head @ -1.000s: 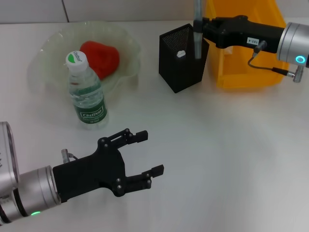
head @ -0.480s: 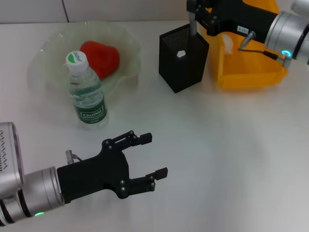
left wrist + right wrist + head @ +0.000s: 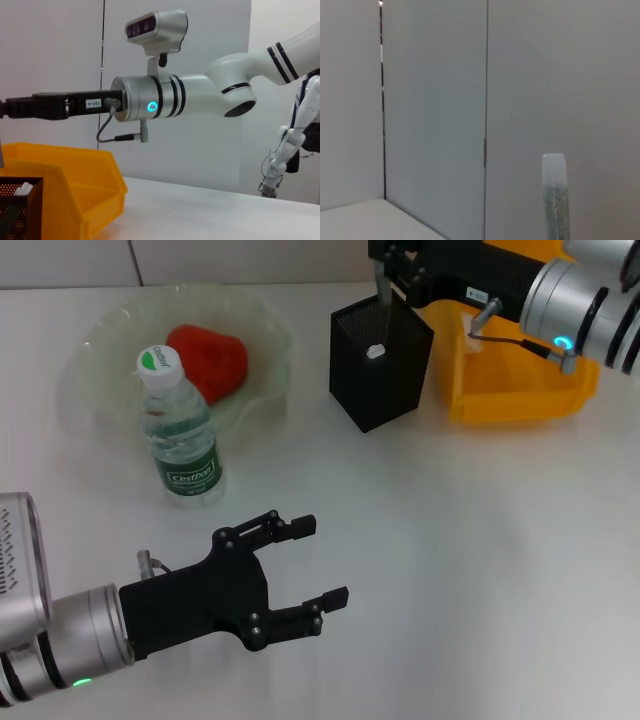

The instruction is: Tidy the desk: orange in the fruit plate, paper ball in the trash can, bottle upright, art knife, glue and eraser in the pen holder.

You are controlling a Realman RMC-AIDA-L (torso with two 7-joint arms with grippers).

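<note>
Right claw [image 3: 385, 265]: above the rear rim of the pen holder, closed on a thin grey stick held upright; lower end of stick at the holder's mouth.
Stick [image 3: 379, 285]: slender, vertical; seen in the right wrist view as a translucent tube with speckled grey filling [image 3: 554, 197]; art knife or glue, cannot tell which.
Pen holder [image 3: 380, 365]: black mesh box, upright on the worktop, just beside the yellow bin; small white item [image 3: 375, 351] inside, near the top.
Yellow bin [image 3: 520, 370]: open-fronted, at the back right, under the right arm.
Left claw [image 3: 310, 565]: near front of worktop, low, wide open, holding nothing; well apart from all objects.
Bottle [image 3: 180, 435]: upright, green label, white and green cap; standing against the front edge of the fruit plate.
Fruit plate [image 3: 100, 340]: pale, wavy-rimmed, back left.
Red fruit [image 3: 208, 358]: lying in the plate, behind the bottle.
Worktop [image 3: 480, 540]: white.
</note>
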